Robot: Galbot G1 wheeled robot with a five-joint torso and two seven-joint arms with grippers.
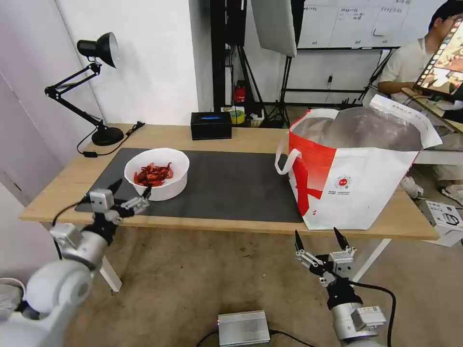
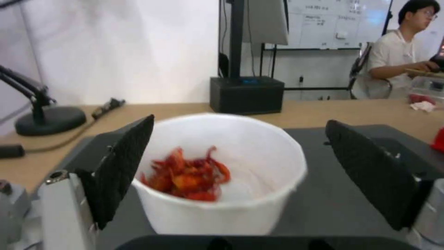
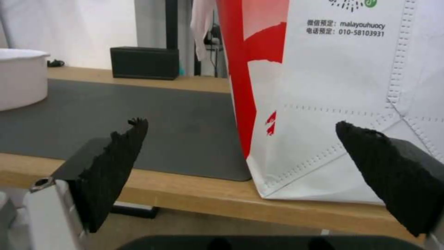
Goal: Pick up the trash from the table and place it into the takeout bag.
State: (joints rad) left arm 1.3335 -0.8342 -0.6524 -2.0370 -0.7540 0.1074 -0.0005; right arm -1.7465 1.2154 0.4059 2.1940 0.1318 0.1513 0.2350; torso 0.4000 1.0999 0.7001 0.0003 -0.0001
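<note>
A white round bowl (image 1: 161,169) of red crayfish shells (image 1: 153,174), the trash, stands on the left part of the dark mat (image 1: 231,185) of the table (image 1: 241,137). My left gripper (image 1: 131,189) is open at the table's near edge, just before the bowl (image 2: 240,139), its fingers (image 2: 121,163) spread narrower than the bowl. The takeout bag (image 1: 359,180), white and red with foil lining, stands open at the table's right end. My right gripper (image 1: 320,238) hangs open just in front of the table's front edge, facing the bag (image 3: 342,97).
A black tissue box (image 1: 211,125) sits at the table's back edge and a black desk lamp (image 1: 99,91) at the back left. A silver box (image 1: 242,327) lies on the floor between my arms. A seated person is behind the bag.
</note>
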